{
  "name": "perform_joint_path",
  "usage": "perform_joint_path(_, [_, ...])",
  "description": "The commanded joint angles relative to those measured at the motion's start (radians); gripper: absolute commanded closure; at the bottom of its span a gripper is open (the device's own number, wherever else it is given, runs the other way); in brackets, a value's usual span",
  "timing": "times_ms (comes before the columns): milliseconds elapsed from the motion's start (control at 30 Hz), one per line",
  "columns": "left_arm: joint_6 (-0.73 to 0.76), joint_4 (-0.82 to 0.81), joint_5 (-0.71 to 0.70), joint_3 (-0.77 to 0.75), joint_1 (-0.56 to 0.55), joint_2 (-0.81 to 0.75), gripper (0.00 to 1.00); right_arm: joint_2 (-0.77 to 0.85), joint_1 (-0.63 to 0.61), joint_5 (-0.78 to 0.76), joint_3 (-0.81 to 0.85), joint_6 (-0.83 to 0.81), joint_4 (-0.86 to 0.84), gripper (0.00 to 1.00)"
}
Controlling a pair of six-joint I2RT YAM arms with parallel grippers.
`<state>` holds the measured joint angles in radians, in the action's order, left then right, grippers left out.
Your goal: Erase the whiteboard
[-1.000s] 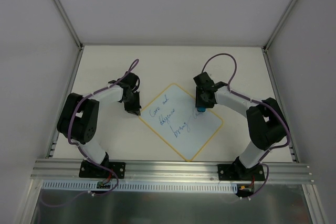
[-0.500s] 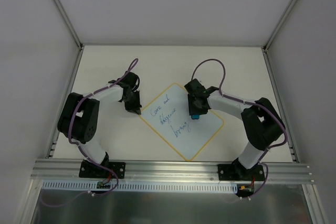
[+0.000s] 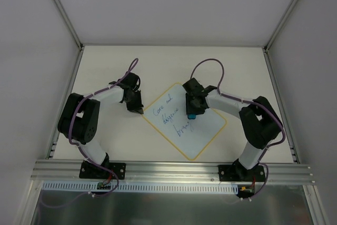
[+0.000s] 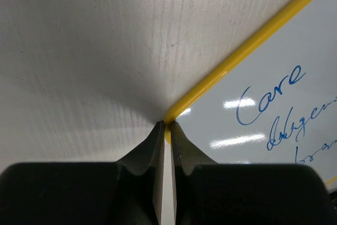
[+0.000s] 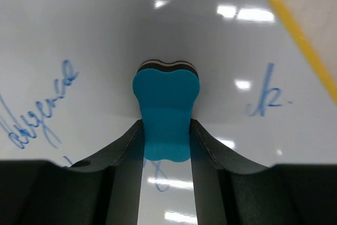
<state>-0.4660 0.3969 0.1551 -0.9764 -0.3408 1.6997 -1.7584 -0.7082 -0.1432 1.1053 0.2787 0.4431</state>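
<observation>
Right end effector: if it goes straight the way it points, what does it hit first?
The whiteboard. The blue eraser in the right end effector points at its surface and looks pressed against it, though depth is unclear.

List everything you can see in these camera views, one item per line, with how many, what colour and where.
whiteboard: one, pale white with a yellow border, lying turned diamond-wise on the middle of the table
handwriting: several words, blue, on the whiteboard's left half
eraser: one, blue, pressed to the whiteboard near its centre
table: one, off-white, under everything
rail: one, silver, along the near edge
cables: two, purple, one looped along each arm
left gripper: one, black, closed, tips at the whiteboard's left corner
right gripper: one, black, clamped on the eraser
</observation>
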Motion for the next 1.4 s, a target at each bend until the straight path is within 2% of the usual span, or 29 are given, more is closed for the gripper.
perform_joint_path(0, [-0.017,-0.006,-0.042,0.048,0.002,0.026,1.0,0.068,0.123,-0.055,-0.116,0.039,0.089,1.0])
perform_joint_path(133, [-0.02,-0.006,-0.039,0.048,0.013,0.021,1.0,0.123,0.194,-0.044,-0.176,0.076,0.088,1.0])
perform_joint_path(433, [-0.028,-0.006,-0.023,0.047,0.014,0.015,1.0,0.116,0.207,-0.09,-0.168,0.12,0.143,1.0])
perform_joint_path(600, [-0.034,-0.009,-0.003,0.036,0.013,0.018,1.0,0.034,0.149,-0.024,-0.05,0.07,0.14,1.0])
perform_joint_path(733, [-0.037,-0.012,-0.005,0.031,0.011,0.012,1.0,-0.062,0.076,0.086,0.083,0.033,0.143,1.0])
perform_joint_path(867, [-0.045,-0.012,-0.003,0.028,0.013,0.009,1.0,-0.113,0.064,0.117,0.133,0.077,0.154,1.0])
perform_joint_path(967, [-0.049,-0.013,-0.002,0.03,0.013,0.008,1.0,-0.076,0.094,0.062,0.079,0.12,0.158,1.0])
perform_joint_path(1167, [-0.049,-0.013,-0.009,0.031,0.013,0.002,1.0,0.08,0.254,-0.025,-0.126,0.174,0.158,1.0])
perform_joint_path(1367, [-0.048,-0.013,-0.005,0.038,0.013,-0.002,1.0,0.14,0.332,-0.065,-0.185,0.186,0.181,1.0])
